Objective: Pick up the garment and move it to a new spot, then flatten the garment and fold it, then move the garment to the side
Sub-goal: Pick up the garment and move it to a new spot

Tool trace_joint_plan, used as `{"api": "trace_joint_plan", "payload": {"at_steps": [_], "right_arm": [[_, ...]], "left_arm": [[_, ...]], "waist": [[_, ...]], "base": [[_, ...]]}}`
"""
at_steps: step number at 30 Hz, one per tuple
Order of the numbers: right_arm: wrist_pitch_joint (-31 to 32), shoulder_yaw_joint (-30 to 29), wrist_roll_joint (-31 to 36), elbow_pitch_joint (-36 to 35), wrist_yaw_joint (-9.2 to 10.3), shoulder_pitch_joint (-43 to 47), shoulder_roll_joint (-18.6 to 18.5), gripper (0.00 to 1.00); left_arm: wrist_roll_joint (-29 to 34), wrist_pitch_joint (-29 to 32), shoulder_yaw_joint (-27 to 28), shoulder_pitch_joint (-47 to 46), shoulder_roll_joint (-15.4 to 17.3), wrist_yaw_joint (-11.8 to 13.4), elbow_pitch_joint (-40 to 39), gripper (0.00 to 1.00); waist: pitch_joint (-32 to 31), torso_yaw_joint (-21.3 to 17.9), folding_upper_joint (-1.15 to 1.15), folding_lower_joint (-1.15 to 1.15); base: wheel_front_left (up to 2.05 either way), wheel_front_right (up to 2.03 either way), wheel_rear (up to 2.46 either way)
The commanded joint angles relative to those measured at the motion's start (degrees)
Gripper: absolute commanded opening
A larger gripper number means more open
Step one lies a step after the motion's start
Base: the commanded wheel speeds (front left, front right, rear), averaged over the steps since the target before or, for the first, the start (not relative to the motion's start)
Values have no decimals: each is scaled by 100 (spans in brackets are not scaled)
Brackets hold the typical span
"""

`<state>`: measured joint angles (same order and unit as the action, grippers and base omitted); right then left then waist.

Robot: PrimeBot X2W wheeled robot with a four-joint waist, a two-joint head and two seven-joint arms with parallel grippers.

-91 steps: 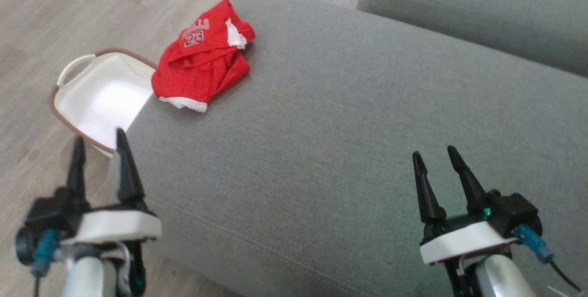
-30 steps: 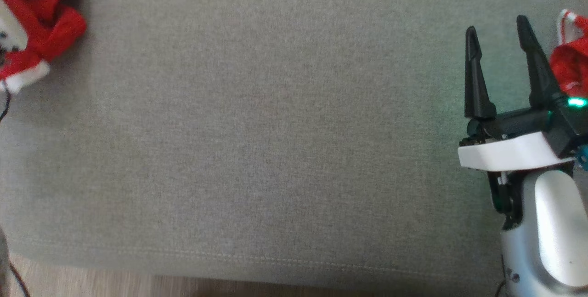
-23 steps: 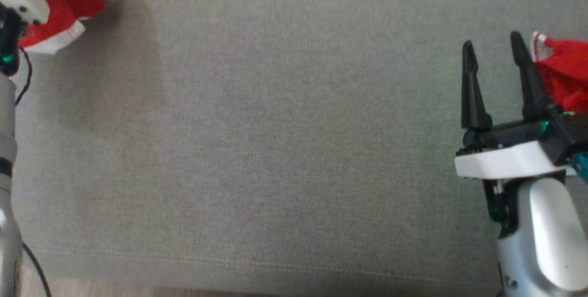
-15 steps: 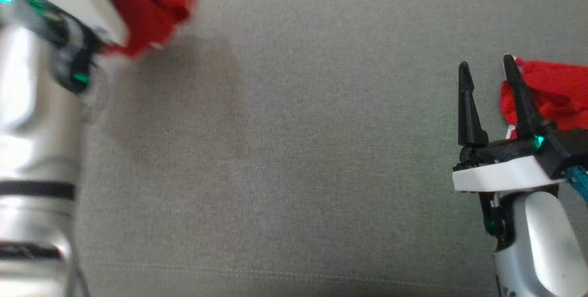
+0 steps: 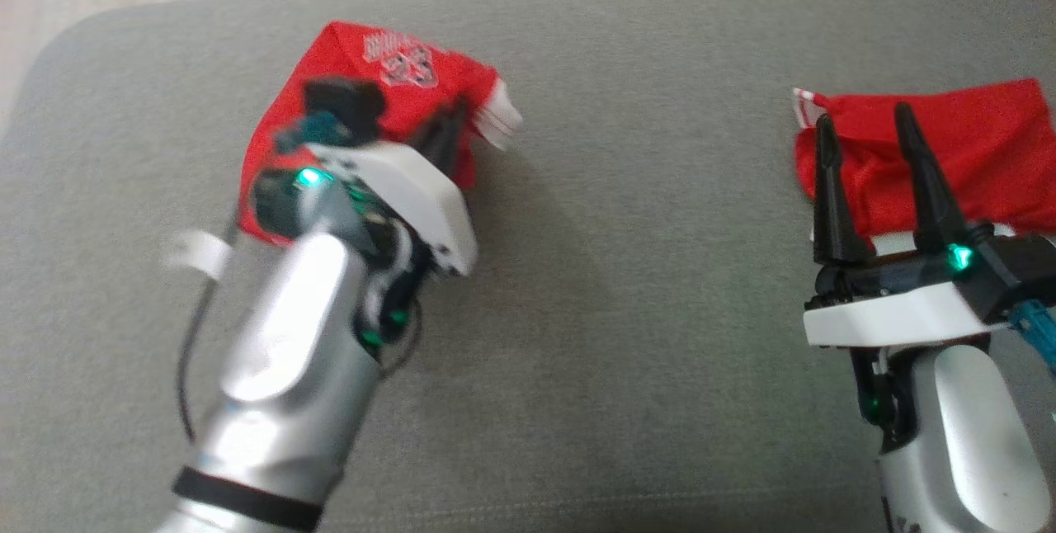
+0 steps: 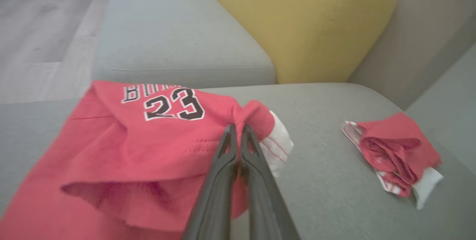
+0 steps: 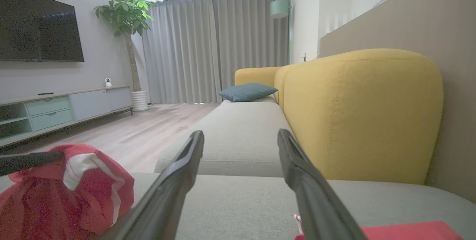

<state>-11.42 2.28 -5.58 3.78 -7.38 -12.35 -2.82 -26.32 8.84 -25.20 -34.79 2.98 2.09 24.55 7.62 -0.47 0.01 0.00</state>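
Observation:
The garment (image 5: 388, 71) is a red jersey with a white trim and the number 23. It hangs bunched over the left part of the grey sofa seat (image 5: 627, 285). My left gripper (image 5: 450, 130) is shut on a fold of it near the white trim. In the left wrist view the two fingers (image 6: 227, 147) pinch the red cloth (image 6: 148, 139) together. My right gripper (image 5: 862, 124) stands open and empty at the right, above the seat. The right wrist view shows its fingers (image 7: 186, 162) spread wide, with the jersey (image 7: 63, 199) at the lower left.
A second red garment (image 5: 973, 153) lies flat on the seat just beyond my right gripper, also seen as a crumpled red piece (image 6: 394, 151). A yellow backrest (image 6: 297, 20) rises behind. Another grey seat (image 7: 238, 132) and wood floor (image 7: 130, 132) lie beyond.
The head camera has swung. My left gripper, shut on the jersey, has carried it off the sofa's left edge toward the middle of the seat. My right gripper stays open.

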Motion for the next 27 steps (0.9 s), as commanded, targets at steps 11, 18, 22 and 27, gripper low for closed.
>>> {"api": "trace_joint_plan", "payload": {"at_steps": [11, 18, 22, 27], "right_arm": [[-88, 174, -125, -19, -11, -421, -6, 100], [-73, 37, -28, 52, -11, -330, -6, 100], [-27, -8, 60, 88, -11, -248, -6, 100], [16, -121, 126, 147, -11, -76, -6, 100]], "left_arm": [[-1178, -849, -1348, -154, -8, 1015, -304, 100], [-1141, -1840, -1253, -680, 178, 1230, 172, 100], [-790, -2089, -1173, -682, 814, 1354, 417, 100], [-812, -2268, -1000, -92, 1334, 1299, 290, 100]], "waist": [[96, -577, -1, 0], [38, -190, -1, 0], [-93, 142, -1, 0], [-237, 619, -1, 0]], "base": [[0, 0, 0], [0, 0, 0], [0, 0, 0], [0, 0, 0]]}}
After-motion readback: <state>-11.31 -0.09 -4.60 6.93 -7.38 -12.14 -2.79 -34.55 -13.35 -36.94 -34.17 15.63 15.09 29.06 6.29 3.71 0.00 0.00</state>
